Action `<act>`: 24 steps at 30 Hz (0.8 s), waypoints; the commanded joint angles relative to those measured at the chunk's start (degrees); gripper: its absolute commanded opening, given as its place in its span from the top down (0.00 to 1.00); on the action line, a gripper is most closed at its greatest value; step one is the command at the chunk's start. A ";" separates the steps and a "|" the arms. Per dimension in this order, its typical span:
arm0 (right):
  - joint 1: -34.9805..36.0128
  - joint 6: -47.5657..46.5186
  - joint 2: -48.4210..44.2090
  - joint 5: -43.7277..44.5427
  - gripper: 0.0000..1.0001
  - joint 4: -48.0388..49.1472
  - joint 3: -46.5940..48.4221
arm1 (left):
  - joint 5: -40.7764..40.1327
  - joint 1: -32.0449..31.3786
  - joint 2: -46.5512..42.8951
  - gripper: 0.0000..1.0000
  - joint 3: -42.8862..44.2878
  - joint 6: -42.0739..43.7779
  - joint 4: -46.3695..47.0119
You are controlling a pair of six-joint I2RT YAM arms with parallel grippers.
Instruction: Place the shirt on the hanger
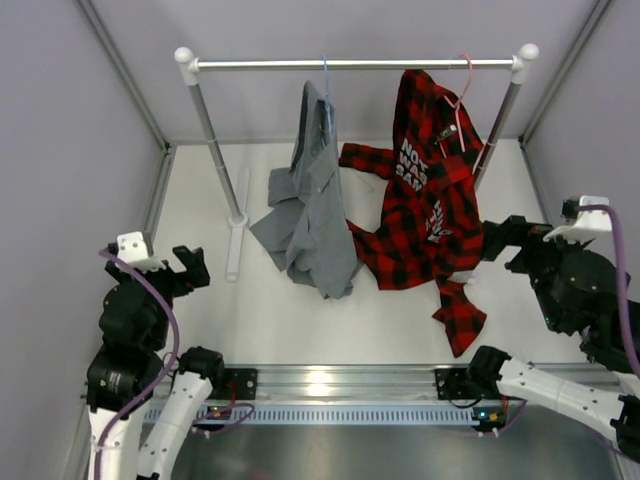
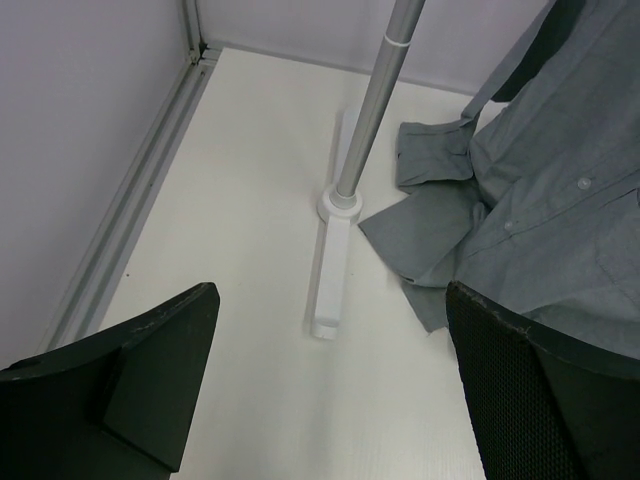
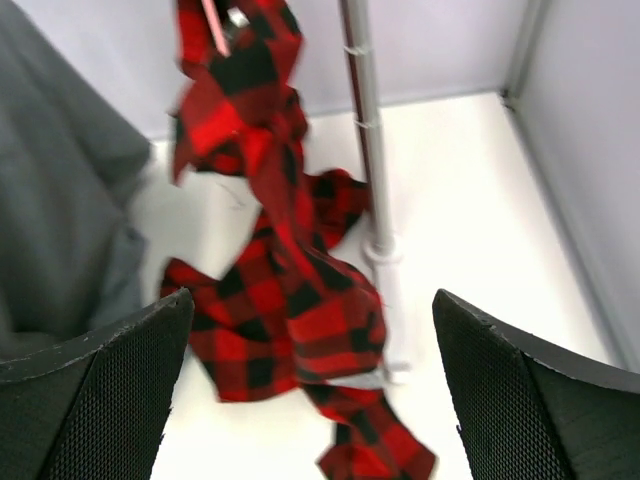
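White worktop (image 1: 200, 300) fills a pale-walled booth, and a metal rack (image 1: 400, 64) stands across its far half, rail on two posts. Off the rail's middle hangs the grey shirt (image 1: 315, 200), its long axis running from the collar up at the rail down toward the near edge. Its lower part and a sleeve lie crumpled on the worktop, just beside the left post's foot. To its right the plaid shirt (image 1: 425, 200) hangs the same way, its tail trailing on the worktop and touching the grey one's edge. The left hand (image 2: 330, 300) sits low by the left wall, fingers wide apart and holding nothing, facing the left post. The right hand (image 3: 312, 300) is likewise spread and empty, near the right post and facing the plaid shirt. The hanger (image 1: 325, 75) has its hook over the rail and points down, its frame mostly hidden in the shirt's collar. A pink hanger (image 1: 465, 75) carries the plaid shirt.
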 commanded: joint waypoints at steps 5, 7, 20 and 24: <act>-0.47 2.66 -3.85 6.90 0.01 -9.87 -3.47 | -0.26 0.32 -2.12 0.02 3.39 2.41 -3.67; -0.29 1.87 -4.56 6.56 0.01 -10.05 -4.09 | 0.18 0.32 -2.04 0.02 3.39 2.67 -3.66; -0.30 3.00 -4.92 6.11 0.01 -10.66 -4.97 | 3.61 0.32 -1.60 0.02 3.57 3.11 -3.67; -0.38 3.71 -5.35 5.94 0.01 -10.57 -5.14 | 3.79 0.32 -1.34 0.02 3.57 3.20 -3.58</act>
